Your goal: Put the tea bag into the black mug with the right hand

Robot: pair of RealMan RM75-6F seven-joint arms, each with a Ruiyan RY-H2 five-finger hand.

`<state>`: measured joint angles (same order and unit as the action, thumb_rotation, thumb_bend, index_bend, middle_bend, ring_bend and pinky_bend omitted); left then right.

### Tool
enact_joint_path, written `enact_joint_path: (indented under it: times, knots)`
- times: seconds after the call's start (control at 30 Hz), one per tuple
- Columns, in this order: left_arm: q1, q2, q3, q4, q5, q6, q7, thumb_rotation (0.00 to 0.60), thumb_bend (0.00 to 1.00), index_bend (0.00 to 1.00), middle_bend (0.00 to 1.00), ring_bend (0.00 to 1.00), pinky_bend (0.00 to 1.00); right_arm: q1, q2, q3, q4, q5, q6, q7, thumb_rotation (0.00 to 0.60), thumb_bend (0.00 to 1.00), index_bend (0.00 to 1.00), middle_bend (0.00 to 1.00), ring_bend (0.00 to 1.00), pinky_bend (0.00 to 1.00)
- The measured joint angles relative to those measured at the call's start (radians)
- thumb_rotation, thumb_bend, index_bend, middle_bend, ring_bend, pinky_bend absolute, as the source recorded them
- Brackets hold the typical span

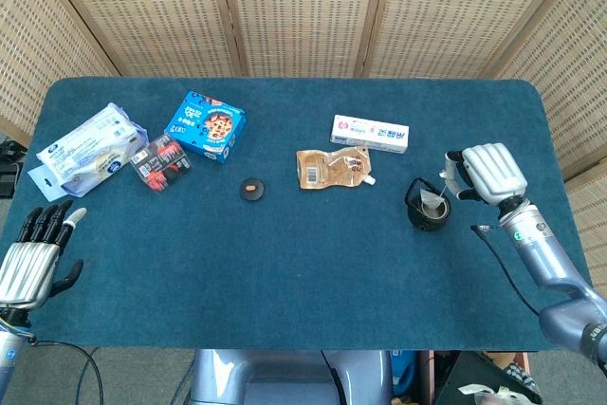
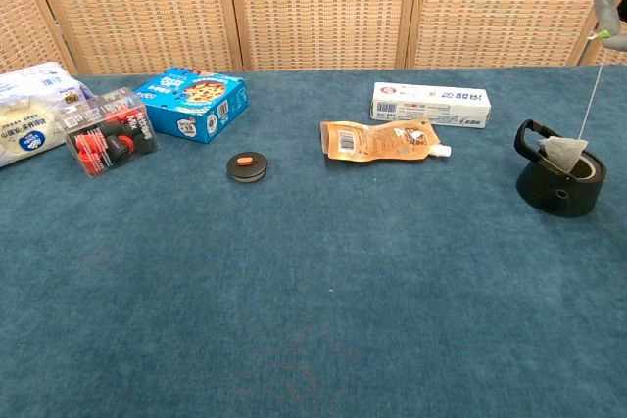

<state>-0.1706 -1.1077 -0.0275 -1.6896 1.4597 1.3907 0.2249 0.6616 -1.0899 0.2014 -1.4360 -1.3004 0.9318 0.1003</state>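
Note:
The black mug (image 1: 429,208) stands upright on the blue table at the right, also clear in the chest view as the mug (image 2: 559,183). A pale tea bag (image 1: 433,201) hangs on its string, its lower part inside the mug's mouth and its top (image 2: 565,151) poking above the rim. My right hand (image 1: 485,174) is just right of the mug and pinches the string; only a fingertip (image 2: 607,9) shows in the chest view. At the table's front left corner my left hand (image 1: 30,257) rests with fingers stretched out, holding nothing.
A white toothpaste box (image 1: 369,132) and an orange pouch (image 1: 332,167) lie left of the mug. Further left are a small round black lid (image 1: 251,190), a blue biscuit box (image 1: 205,125), a red-and-black pack (image 1: 159,160) and a white-blue bag (image 1: 87,149).

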Motion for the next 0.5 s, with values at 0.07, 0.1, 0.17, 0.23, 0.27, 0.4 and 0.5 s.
enact_joint_path:
  times: [0.07, 0.1, 0.17, 0.23, 0.27, 0.4, 0.5]
  knots:
    - [0.0, -0.001, 0.0, 0.001, -0.001, -0.002, 0.0, 0.6, 0.41, 0.07, 0.0, 0.0, 0.0, -0.003, 0.0, -0.003, -0.004, -0.005, 0.003, -0.001, 0.6, 0.65, 0.67, 0.93, 0.89, 0.96]
    - [-0.001, -0.002, 0.0, 0.002, -0.001, -0.003, 0.0, 0.6, 0.41, 0.07, 0.0, 0.0, 0.0, -0.005, 0.0, -0.007, -0.007, -0.008, 0.004, -0.002, 0.6, 0.65, 0.67, 0.93, 0.89, 0.96]
    - [-0.002, -0.004, 0.0, 0.003, 0.0, -0.004, 0.0, 0.6, 0.41, 0.07, 0.0, 0.0, 0.0, -0.012, 0.0, -0.016, -0.017, -0.016, 0.008, -0.006, 0.6, 0.65, 0.67, 0.93, 0.89, 0.96]
    - [-0.002, -0.005, 0.0, 0.003, 0.0, -0.004, -0.001, 0.6, 0.41, 0.07, 0.0, 0.0, 0.0, -0.019, 0.0, -0.023, -0.024, -0.022, 0.015, -0.009, 0.6, 0.65, 0.67, 0.93, 0.89, 0.96]
    - [-0.003, -0.005, 0.0, 0.003, 0.0, -0.005, -0.001, 0.6, 0.41, 0.07, 0.0, 0.0, 0.0, -0.023, -0.001, -0.028, -0.029, -0.028, 0.019, -0.011, 0.6, 0.65, 0.67, 0.93, 0.89, 0.96]
    - [-0.003, -0.007, 0.0, 0.003, 0.0, -0.006, 0.0, 0.6, 0.41, 0.07, 0.0, 0.0, 0.0, -0.029, -0.006, -0.043, -0.039, -0.045, 0.023, -0.024, 0.6, 0.65, 0.67, 0.93, 0.89, 0.96]
    - [-0.003, -0.007, 0.001, 0.003, 0.003, -0.005, -0.001, 0.6, 0.41, 0.07, 0.0, 0.0, 0.0, -0.033, -0.018, -0.053, -0.043, -0.057, 0.027, -0.037, 0.6, 0.65, 0.67, 0.92, 0.89, 0.96]
